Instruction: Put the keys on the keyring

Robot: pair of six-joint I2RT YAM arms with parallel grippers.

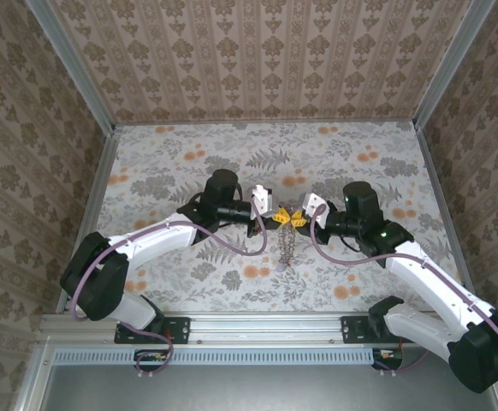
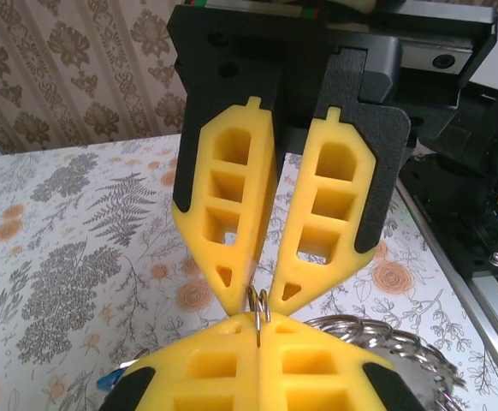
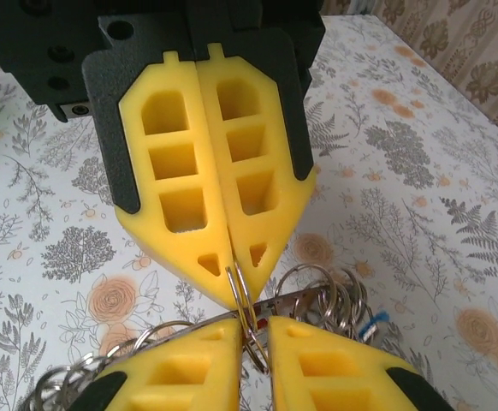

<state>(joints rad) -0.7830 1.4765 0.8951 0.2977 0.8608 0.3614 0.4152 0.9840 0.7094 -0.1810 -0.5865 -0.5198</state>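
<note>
My two grippers meet tip to tip above the middle of the table. The left gripper (image 1: 281,217) (image 2: 258,330) (image 3: 234,287) is shut on a small split ring (image 2: 258,310) (image 3: 244,295) of thin wire. The right gripper (image 1: 303,218) (image 3: 253,325) (image 2: 262,298) stands slightly open, and the same ring passes through the gap between its fingers. A long chain of wire rings hangs below the tips. A small blue bit shows among them; no keys can be made out.
The floral table (image 1: 360,163) is boxed in by patterned walls on three sides. An aluminium rail (image 1: 257,330) runs along the near edge and carries both arm bases.
</note>
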